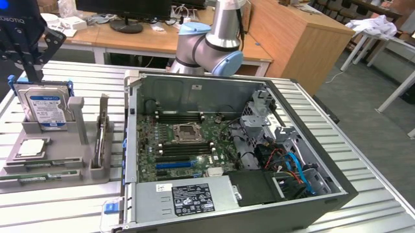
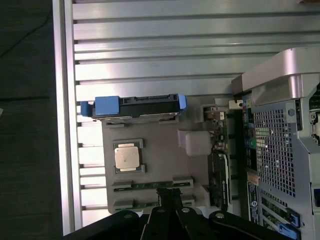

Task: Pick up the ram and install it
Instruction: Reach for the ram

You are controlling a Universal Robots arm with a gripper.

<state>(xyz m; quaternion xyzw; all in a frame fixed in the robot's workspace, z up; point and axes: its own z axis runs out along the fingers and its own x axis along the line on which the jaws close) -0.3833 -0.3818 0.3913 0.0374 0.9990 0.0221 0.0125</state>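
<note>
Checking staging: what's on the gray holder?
On the holder: hard drive upright, CPU chip flat, ram lying in slots, a card on edge. The drive covers its cradle floor.

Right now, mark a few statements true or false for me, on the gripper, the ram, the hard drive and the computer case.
1. The gripper holds the ram. False: it is shut on nothing, and the ram lies in the grey tray.
2. The computer case lies open. True.
3. The hard drive lies flat. False: it stands upright in the tray.
4. The CPU chip lies in the tray. True.
</note>
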